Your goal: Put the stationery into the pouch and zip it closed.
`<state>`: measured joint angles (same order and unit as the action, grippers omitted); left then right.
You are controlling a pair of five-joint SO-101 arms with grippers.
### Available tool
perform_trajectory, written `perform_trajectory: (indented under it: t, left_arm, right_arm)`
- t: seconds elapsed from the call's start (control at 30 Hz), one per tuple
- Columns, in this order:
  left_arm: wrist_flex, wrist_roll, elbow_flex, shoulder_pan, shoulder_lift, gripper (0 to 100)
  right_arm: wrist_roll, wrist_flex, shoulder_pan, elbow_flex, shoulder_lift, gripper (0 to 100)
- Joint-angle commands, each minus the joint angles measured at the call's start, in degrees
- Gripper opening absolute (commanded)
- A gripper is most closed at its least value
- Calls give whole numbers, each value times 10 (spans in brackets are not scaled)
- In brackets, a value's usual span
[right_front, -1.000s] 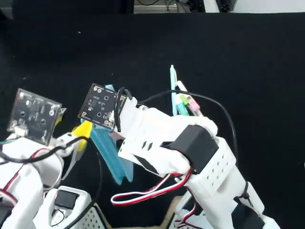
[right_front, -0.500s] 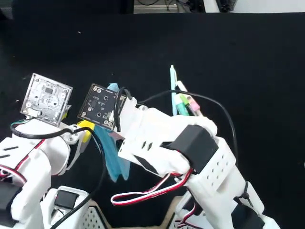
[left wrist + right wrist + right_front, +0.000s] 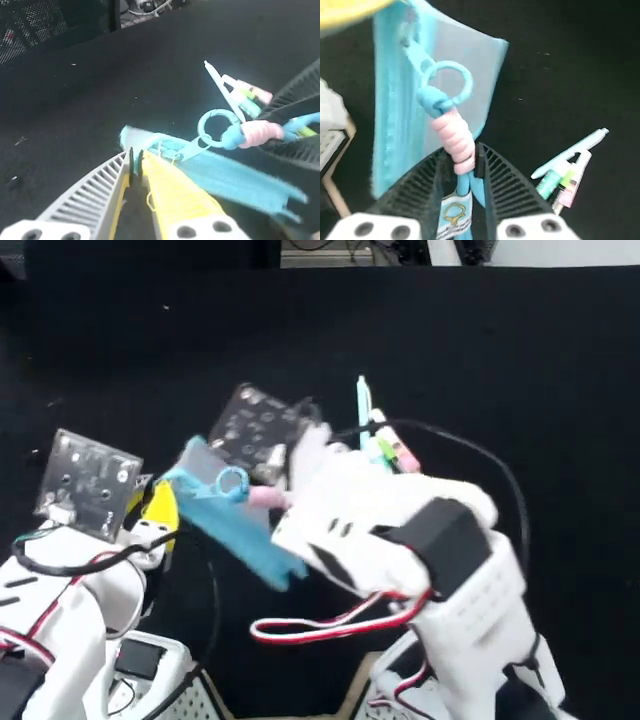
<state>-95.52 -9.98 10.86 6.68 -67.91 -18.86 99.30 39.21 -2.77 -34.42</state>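
Pouch (image 3: 240,530) stretches between left hand (image 3: 134,159) and right hand (image 3: 463,152).

The table (image 3: 520,360) has a plain black surface. A pale blue pen (image 3: 362,405) lies on it, with a green highlighter (image 3: 379,448) and a pink highlighter (image 3: 403,456) bunched just beside it

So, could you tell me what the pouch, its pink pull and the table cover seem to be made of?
The pouch looks like soft, frosted blue plastic: its side panel looks half see-through. The pink pull looks like wound cord or ribbed rubber, given its coils; I cannot tell which. The table cover looks like matte black cloth, flecked with lint.
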Motion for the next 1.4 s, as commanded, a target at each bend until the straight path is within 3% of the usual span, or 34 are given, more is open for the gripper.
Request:
perform_trajectory:
  t: [0.0,0.27,0.43,0.97,1.13,1.37]
  left_arm:
    - [36,40,30,3,-30,29]
    - [39,36,67,0,-40,37]
    - [38,39,56,0,-40,167]
    - [64,39,47,0,82,169]
    - [29,35,-28,0,88,170]
    - [-16,36,-42,-1,168,170]
  right_arm:
    - [4,3,-53,-7,-35,11]
    - [4,-13,-62,-4,-38,11]
    - [4,-31,-60,-2,-36,11]
    - [4,-9,-59,-1,-40,11]
    - [1,-9,-59,-1,-38,11]
    - [1,-9,-61,-1,-41,11]
